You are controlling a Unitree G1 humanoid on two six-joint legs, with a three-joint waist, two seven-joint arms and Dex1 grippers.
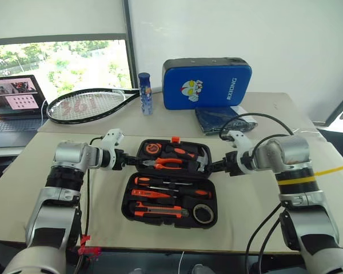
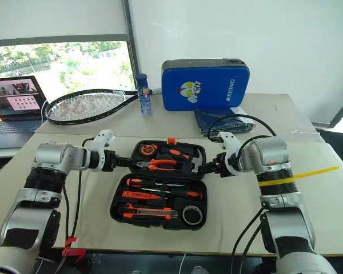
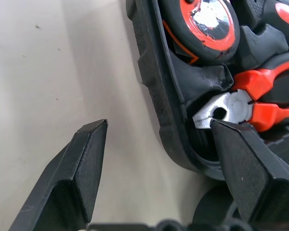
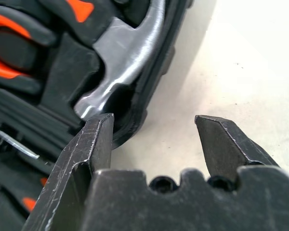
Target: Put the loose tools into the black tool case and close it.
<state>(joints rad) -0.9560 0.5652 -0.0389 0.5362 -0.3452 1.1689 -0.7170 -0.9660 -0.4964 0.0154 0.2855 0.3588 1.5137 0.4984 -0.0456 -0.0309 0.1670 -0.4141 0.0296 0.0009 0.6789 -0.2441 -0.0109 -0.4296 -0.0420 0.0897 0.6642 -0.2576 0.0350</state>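
The black tool case (image 1: 215,197) lies open on the beige table in front of me. Its near half holds the utility knife (image 1: 160,212), two screwdrivers (image 1: 160,182) and the black tape roll (image 1: 203,213). Pliers (image 1: 163,163), a hammer (image 1: 201,160) and a tape measure (image 1: 152,149) sit in the far half. My left gripper (image 1: 131,161) is open at the far half's left rim (image 3: 156,96), one finger over the table, the other by the pliers' nose (image 3: 216,113). On the right rim my right gripper (image 1: 214,166) is open too, one finger beside the hammer head (image 4: 120,57).
A blue padded bag (image 1: 206,83) stands at the back with folded dark cloth (image 1: 220,120) before it. A racket (image 1: 86,105) and a small blue bottle (image 1: 145,94) lie behind the case. A laptop (image 1: 14,103) sits at the far left.
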